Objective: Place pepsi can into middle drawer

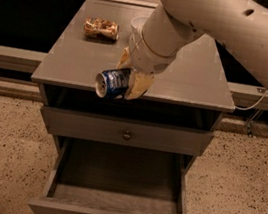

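The pepsi can [110, 82], blue with a silver end, lies on its side in my gripper [126, 80]. The gripper is shut on it, with tan fingers [140, 83] on either side. Can and gripper hang over the front edge of the grey cabinet top [198, 84], left of centre. The middle drawer [120, 178] is pulled open below, wide and shallow, with a plain grey inside and nothing in it. The can is above and slightly behind the drawer's opening. My large white arm [223, 22] comes in from the upper right.
A tan crinkled snack packet [101, 28] lies at the back left of the cabinet top. A white bowl rim [138, 23] shows behind my arm. The upper drawer front [85, 125] with a round knob [127, 135] is closed. Speckled floor surrounds the cabinet.
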You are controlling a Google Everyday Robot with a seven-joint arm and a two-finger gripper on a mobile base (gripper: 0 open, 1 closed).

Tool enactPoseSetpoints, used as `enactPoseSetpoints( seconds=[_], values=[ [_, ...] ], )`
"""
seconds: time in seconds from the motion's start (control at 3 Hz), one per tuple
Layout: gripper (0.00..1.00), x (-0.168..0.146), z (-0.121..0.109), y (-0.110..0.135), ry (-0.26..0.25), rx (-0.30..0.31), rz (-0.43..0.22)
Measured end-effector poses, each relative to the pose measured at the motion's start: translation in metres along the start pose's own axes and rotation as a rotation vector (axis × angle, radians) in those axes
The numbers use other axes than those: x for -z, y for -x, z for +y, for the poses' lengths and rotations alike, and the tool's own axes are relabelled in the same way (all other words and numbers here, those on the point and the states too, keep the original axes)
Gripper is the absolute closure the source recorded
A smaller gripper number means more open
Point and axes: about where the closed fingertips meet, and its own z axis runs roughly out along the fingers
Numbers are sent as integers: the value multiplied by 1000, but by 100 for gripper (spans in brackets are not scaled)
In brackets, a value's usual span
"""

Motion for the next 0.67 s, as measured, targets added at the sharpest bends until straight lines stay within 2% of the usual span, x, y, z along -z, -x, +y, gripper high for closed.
enactPoseSetpoints(
  seconds=[0.33, 0.67],
  values=[
    [100, -27, 39, 23, -47, -138, -66],
    [100, -29, 40, 22, -46, -128, -58]
  ],
)
